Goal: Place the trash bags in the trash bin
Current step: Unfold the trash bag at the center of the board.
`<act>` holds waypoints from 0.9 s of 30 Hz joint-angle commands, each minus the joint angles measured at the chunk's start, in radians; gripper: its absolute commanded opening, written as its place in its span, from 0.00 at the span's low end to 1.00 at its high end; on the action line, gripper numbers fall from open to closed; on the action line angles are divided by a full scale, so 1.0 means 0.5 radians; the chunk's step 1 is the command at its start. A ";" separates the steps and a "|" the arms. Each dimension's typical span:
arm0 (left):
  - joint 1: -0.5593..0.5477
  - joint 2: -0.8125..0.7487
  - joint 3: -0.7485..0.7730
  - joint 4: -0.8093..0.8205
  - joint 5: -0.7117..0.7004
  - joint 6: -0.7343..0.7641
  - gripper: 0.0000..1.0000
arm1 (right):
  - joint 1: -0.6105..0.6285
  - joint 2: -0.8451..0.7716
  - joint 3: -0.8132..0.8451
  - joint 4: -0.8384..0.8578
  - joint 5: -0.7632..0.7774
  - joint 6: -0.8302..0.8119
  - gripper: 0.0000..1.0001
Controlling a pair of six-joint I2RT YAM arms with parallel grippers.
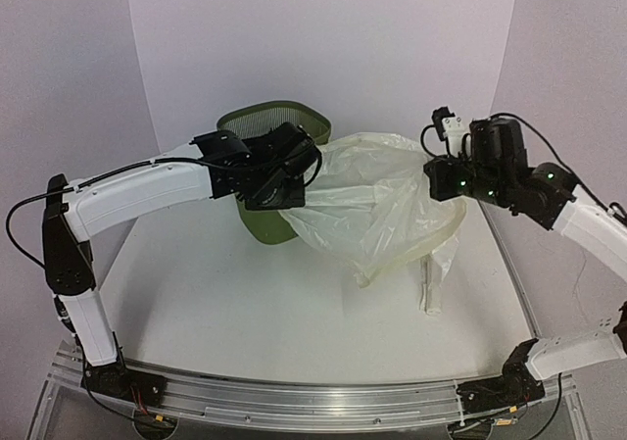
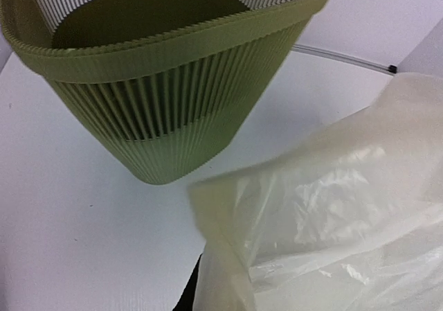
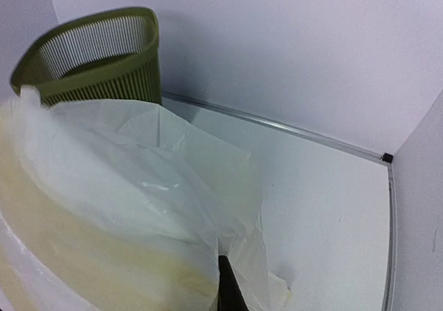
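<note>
The trash bag (image 1: 377, 205), a thin pale yellowish film, hangs spread above the table between my two grippers. My left gripper (image 1: 286, 193) is shut on its left edge, just in front of the olive-green trash bin (image 1: 274, 126). My right gripper (image 1: 443, 178) is shut on its right edge, and a loose tail droops to the table (image 1: 431, 288). In the left wrist view the trash bin (image 2: 159, 82) stands upright and empty past the trash bag (image 2: 332, 221), which hides most of my fingers (image 2: 188, 296). The right wrist view shows the trash bag (image 3: 124, 207) bunched over one dark fingertip (image 3: 228, 290), with the trash bin (image 3: 97, 55) beyond.
The white table (image 1: 225, 303) is ringed by pale walls at the back and sides. A metal strip (image 3: 277, 127) runs along its far edge to a corner (image 3: 386, 158). An aluminium rail (image 1: 294, 396) carries both arm bases at the near edge.
</note>
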 commanded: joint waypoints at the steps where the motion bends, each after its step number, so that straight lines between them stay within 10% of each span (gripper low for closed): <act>1: 0.032 -0.107 -0.062 -0.193 -0.277 -0.107 0.01 | -0.001 -0.033 0.276 -0.438 -0.235 -0.030 0.00; 11: -0.014 -0.478 -0.430 0.566 0.495 0.702 0.96 | 0.001 0.219 0.542 -0.644 -0.615 0.083 0.00; 21: -0.220 -0.908 -0.912 1.396 1.485 1.297 1.00 | -0.001 0.461 0.874 -0.938 -0.667 0.362 0.00; 27: -0.410 -0.756 -1.034 1.686 1.476 1.533 0.99 | -0.002 0.642 1.142 -1.191 -0.813 0.546 0.00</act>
